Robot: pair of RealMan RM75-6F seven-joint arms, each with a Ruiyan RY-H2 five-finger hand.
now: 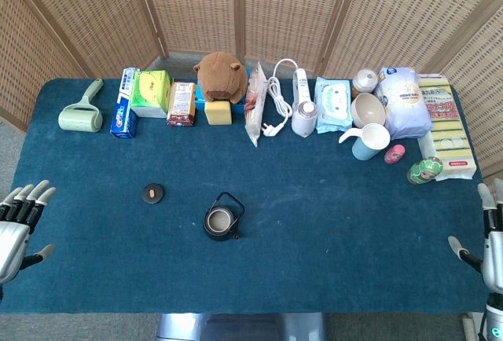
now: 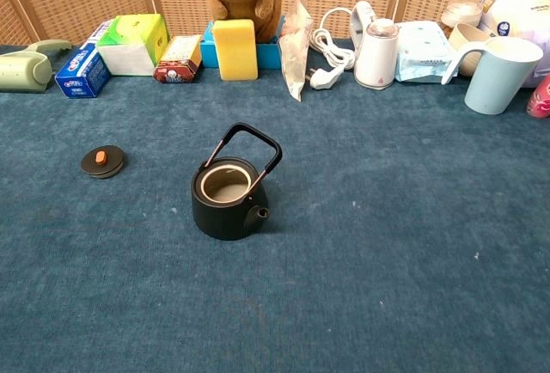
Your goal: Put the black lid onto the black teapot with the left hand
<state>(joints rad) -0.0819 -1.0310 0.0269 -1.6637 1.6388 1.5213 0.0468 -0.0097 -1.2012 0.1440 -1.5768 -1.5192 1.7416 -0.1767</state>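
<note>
The black teapot (image 1: 221, 221) (image 2: 229, 198) stands uncovered near the middle of the blue table, handle upright and spout toward the front right. The black lid (image 1: 153, 192) (image 2: 103, 161), with an orange knob, lies flat on the cloth to the teapot's left, well apart from it. My left hand (image 1: 17, 223) hovers at the table's left edge, fingers spread, holding nothing, some way from the lid. My right hand (image 1: 489, 243) sits at the right edge, fingers apart and empty. Neither hand shows in the chest view.
Along the back edge stand a lint roller (image 1: 82, 111), toothpaste box (image 1: 125, 102), green tissue box (image 1: 151, 93), plush capybara (image 1: 220, 76), yellow sponge (image 2: 235, 49), white hair dryer, wipes (image 1: 333, 104), blue mug (image 2: 502, 74) and bags (image 1: 405, 100).
</note>
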